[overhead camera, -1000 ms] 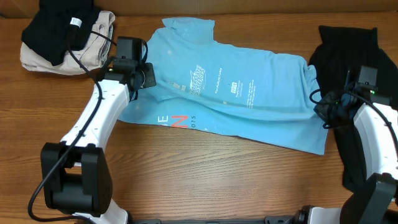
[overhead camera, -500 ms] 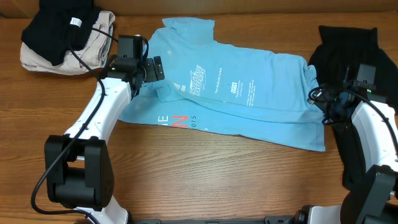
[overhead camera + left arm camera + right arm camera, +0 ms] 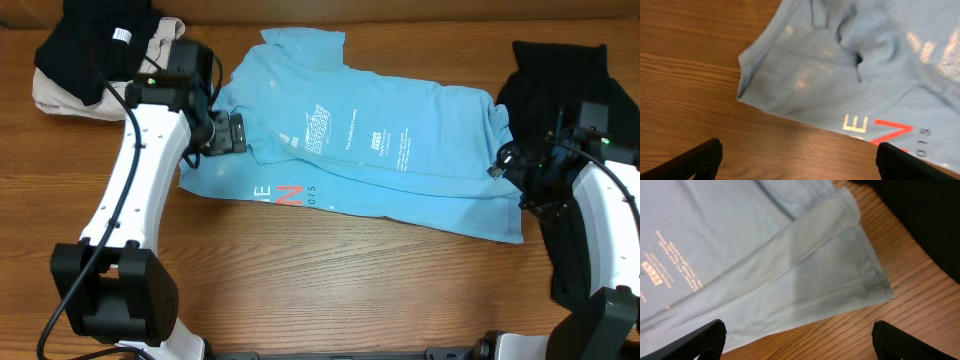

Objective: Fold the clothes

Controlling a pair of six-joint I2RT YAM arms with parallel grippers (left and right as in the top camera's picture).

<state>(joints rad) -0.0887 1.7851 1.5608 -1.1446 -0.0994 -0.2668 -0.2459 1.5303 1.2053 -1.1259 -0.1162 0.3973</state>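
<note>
— Above the table [image 3: 330, 290], in the top camera, where does the blue T-shirt [image 3: 400, 150] lie?

— Spread across the middle, running from 10 o'clock down to 4 o'clock, with its red-and-white lettering [image 3: 285, 194] near the 7 o'clock edge. A black garment [image 3: 550, 80] lies just beside its 3 o'clock end. A black-and-beige pile [image 3: 90, 60] sits at 10 o'clock on the table, apart from the shirt.

— And the grippers?

— The left gripper [image 3: 228, 132] is over the shirt's 9 o'clock edge, and the right gripper [image 3: 505, 165] is at its 3 o'clock edge. From up here the right one is dark against black cloth, so its jaws are hard to read.

— Does the left wrist camera help?

— Yes. Both fingers [image 3: 695, 160] sit in the bottom corners, spread wide, with only bare wood between them and nothing held. The shirt fills the frame from 12 to 4 o'clock. It has loose folds near the top, a corner at 9 o'clock and the lettering at 4 o'clock.

— And the right wrist camera?

— Its fingers [image 3: 690, 342] are also far apart in the bottom corners, gripping nothing. The shirt covers 9 to 1 o'clock with a doubled layer along its edge. Its corner rests on the wood at 3 o'clock, and the black garment is at 2 o'clock.
</note>
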